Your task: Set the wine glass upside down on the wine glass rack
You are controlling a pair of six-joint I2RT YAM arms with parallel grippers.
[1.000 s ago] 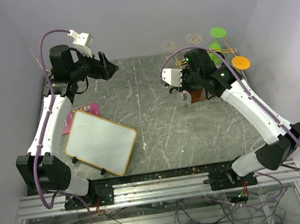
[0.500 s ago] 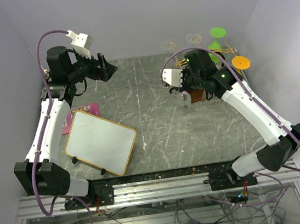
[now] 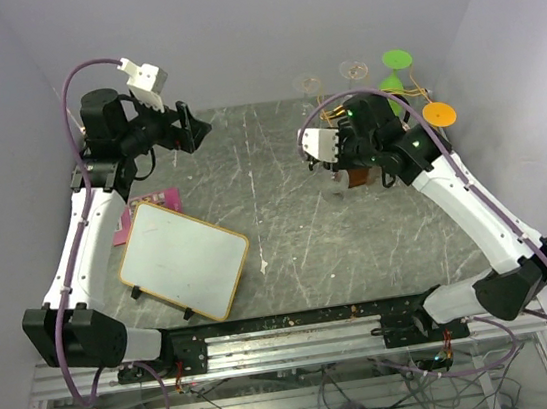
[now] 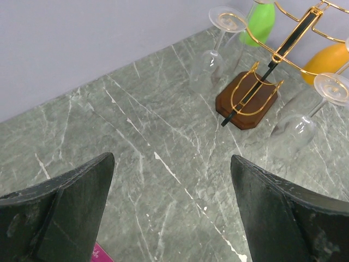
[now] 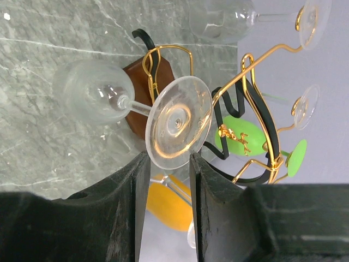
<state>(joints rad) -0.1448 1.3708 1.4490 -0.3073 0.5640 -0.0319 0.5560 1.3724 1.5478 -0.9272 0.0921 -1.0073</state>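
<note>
A clear wine glass (image 5: pixel 98 90) hangs bowl down, its round foot (image 5: pixel 177 123) up beside a gold hook of the wine glass rack (image 5: pixel 137 72). The rack is gold and black wire on a brown wooden base (image 4: pixel 248 101). My right gripper (image 5: pixel 169 161) has its jaws narrowly apart, and the foot's lower rim sits between the two tips and meets both. In the left wrist view the same glass (image 4: pixel 297 131) shows to the right of the base. My left gripper (image 4: pixel 172 180) is wide open over bare table, far left of the rack (image 3: pixel 358 175).
Another clear glass (image 4: pixel 210 60), a green glass (image 4: pixel 259 22) and an orange glass (image 4: pixel 327 60) hang on the rack. A framed whiteboard (image 3: pixel 185 258) and a pink card (image 3: pixel 152 200) lie at the near left. Walls close in behind and right of the rack.
The right wrist has shifted slightly back toward the rack and its jaws have spread a little. The left arm has hardly moved.
</note>
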